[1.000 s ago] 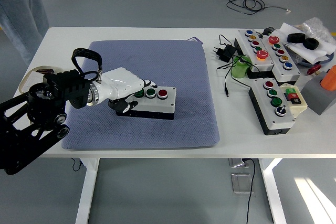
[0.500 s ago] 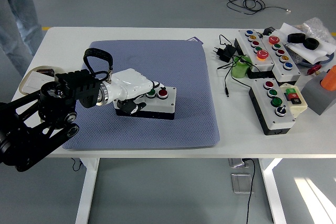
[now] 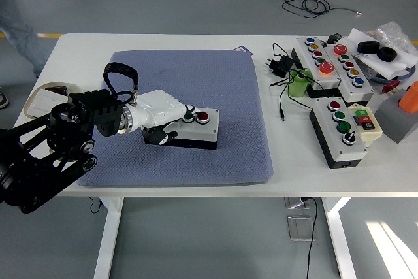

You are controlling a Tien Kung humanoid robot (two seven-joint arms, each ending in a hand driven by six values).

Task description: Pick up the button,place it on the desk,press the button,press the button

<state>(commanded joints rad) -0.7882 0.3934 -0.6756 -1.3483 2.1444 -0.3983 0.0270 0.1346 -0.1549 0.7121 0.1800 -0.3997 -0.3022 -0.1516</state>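
One white five-fingered left hand (image 3: pixel 160 110) on a black arm lies over the left end of the small grey button box with a black base (image 3: pixel 196 129), which sits on the blue-grey quilted mat (image 3: pixel 222 76) near the middle of the white table (image 3: pixel 163 40). Its fingers (image 3: pixel 185 109) are curled down onto the box top, covering the left part beside the green button (image 3: pixel 189 116), while one fingertip reaches to the left edge of the red button (image 3: pixel 203 117). The thumb (image 3: pixel 155 136) rests against the box's front edge.
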